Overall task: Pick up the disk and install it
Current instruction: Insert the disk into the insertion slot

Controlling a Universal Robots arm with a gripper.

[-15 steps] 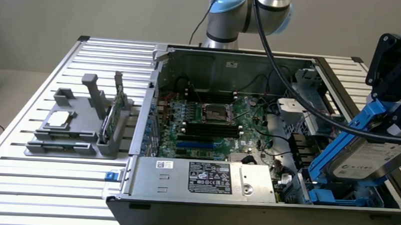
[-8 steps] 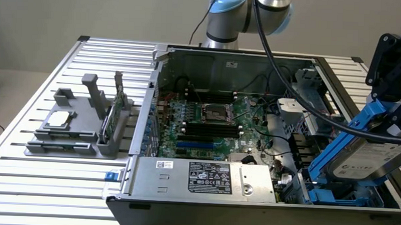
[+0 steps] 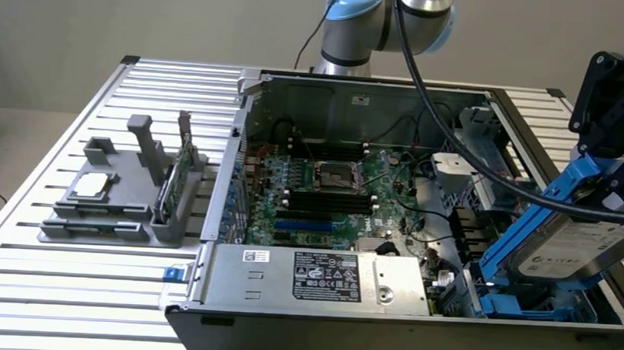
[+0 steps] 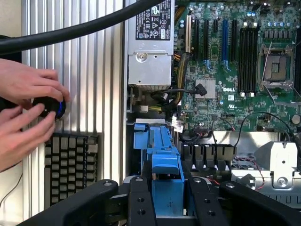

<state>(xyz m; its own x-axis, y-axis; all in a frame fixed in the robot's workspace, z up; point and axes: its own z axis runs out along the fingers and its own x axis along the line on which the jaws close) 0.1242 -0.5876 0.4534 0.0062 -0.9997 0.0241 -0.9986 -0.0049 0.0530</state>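
In the exterior view the disk, silver-grey with a printed label and a blue plastic carrier, hangs tilted over the front right corner of the open computer case. My gripper is shut on its upper end. Below it a blue bracket sits in the drive bay. In the wrist view my black fingers clamp the blue carrier from both sides. The carrier points down toward the bay's blue bracket. The disk's metal face is hidden there.
The power supply lies beside the bay and the motherboard behind it. A thick black cable crosses the case. A grey fixture at the exterior view's left holds a silver chip and a green card. A person's hands rest near a keyboard.
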